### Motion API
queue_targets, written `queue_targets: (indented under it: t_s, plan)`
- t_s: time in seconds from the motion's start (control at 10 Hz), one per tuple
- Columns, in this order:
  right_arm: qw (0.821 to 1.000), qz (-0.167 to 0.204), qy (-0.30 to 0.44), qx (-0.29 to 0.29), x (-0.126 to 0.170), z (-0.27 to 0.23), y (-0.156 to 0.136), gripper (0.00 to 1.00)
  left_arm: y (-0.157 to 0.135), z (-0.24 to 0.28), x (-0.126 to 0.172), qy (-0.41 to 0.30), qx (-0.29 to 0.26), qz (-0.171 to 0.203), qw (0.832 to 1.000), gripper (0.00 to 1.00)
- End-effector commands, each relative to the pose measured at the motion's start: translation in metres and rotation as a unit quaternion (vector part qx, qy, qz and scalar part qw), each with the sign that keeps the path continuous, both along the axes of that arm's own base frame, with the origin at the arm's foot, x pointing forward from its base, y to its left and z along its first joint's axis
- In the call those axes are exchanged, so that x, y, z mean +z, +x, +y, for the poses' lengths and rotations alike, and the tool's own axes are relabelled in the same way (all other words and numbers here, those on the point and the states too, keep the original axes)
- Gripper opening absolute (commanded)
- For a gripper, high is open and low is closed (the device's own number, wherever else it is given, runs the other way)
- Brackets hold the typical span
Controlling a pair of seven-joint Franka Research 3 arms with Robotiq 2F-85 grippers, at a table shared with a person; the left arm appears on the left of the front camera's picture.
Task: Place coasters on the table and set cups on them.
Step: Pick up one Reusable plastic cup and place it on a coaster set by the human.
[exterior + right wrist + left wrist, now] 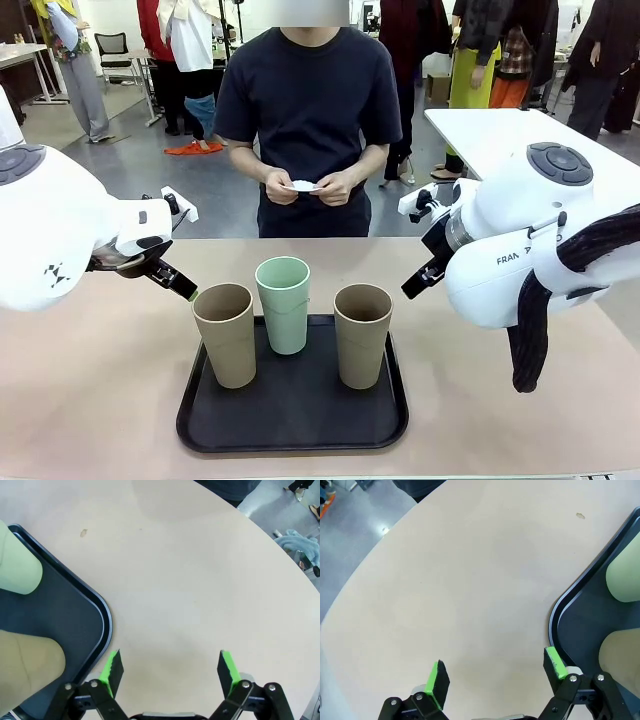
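Three cups stand upright on a black tray (290,415): a tan cup (224,335) on the left, a mint green cup (283,303) in the middle and a tan cup (362,335) on the right. Across the table (90,380) a person holds a white coaster (303,186) in both hands at waist height. My left gripper (176,279) hovers open just left of the left tan cup, over bare table (470,580) beside the tray rim (559,614). My right gripper (418,280) hovers open to the right of the right tan cup, nothing between its fingers (227,667).
In the left wrist view the mint cup (625,580) and a tan cup (620,652) show at the right. In the right wrist view the tray (75,615), mint cup (17,565) and tan cup (27,665) lie at the left. A white table (490,130) stands back right.
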State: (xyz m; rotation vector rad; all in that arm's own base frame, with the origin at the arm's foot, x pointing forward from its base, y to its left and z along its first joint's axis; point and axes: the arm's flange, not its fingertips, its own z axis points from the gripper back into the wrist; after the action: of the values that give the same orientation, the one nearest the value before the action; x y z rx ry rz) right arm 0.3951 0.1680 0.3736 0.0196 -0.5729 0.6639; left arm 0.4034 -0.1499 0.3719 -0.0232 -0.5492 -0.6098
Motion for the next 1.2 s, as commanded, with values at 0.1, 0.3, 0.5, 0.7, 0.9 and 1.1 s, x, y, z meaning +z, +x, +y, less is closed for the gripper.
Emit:
queue_targets:
  t_s: [0.1, 0.3, 0.5, 0.7, 0.9, 1.1]
  plan:
    - [1.0, 0.0, 0.0, 0.0, 0.0, 0.0, 0.0, 1.0, 0.0, 0.0, 0.0, 0.0, 0.0, 0.0, 1.0, 1.0]
    - [1.0, 0.0, 0.0, 0.0, 0.0, 0.0, 0.0, 1.0, 0.0, 0.0, 0.0, 0.0, 0.0, 0.0, 1.0, 1.0]
    - [1.0, 0.0, 0.0, 0.0, 0.0, 0.0, 0.0, 1.0, 0.0, 0.0, 0.0, 0.0, 0.0, 0.0, 1.0, 1.0]
    - [1.0, 0.0, 0.0, 0.0, 0.0, 0.0, 0.0, 1.0, 0.0, 0.0, 0.0, 0.0, 0.0, 0.0, 1.0, 1.0]
    - [1.0, 0.007, 0.005, -0.011, 0.005, -0.001, 0.001, 1.0, 0.002, -0.002, 0.006, 0.006, -0.001, 0.006, 1.0, 1.0]
    - [1.0, 0.008, 0.0, -0.015, 0.022, -0.004, -0.01, 1.0, -0.008, -0.007, 0.021, 0.019, 0.001, 0.008, 1.0, 1.0]
